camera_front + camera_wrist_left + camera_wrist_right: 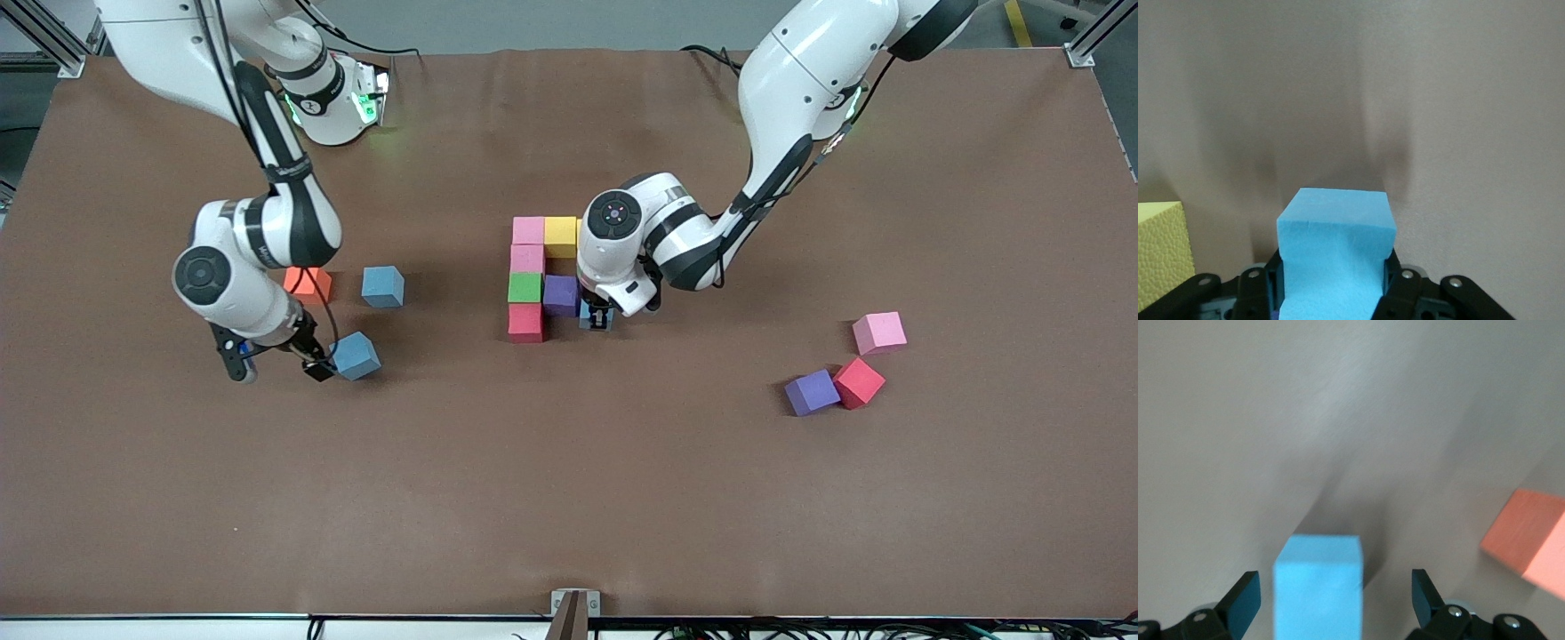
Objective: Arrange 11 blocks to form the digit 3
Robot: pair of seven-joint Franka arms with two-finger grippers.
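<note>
The partly built figure is a column of pink (528,230), pink (527,259), green (524,287) and red (525,322) blocks, with a yellow block (561,236) and a purple block (561,295) touching it. My left gripper (597,318) is shut on a light blue block (1335,247) and holds it right beside the purple block. My right gripper (277,363) is open, low over the table next to another light blue block (356,356). In the right wrist view that block (1318,590) shows between the spread fingers, untouched.
A third light blue block (383,286) and an orange cube (308,284) lie near the right arm. Loose pink (879,332), red (859,382) and purple (812,392) blocks lie toward the left arm's end of the brown table (569,498).
</note>
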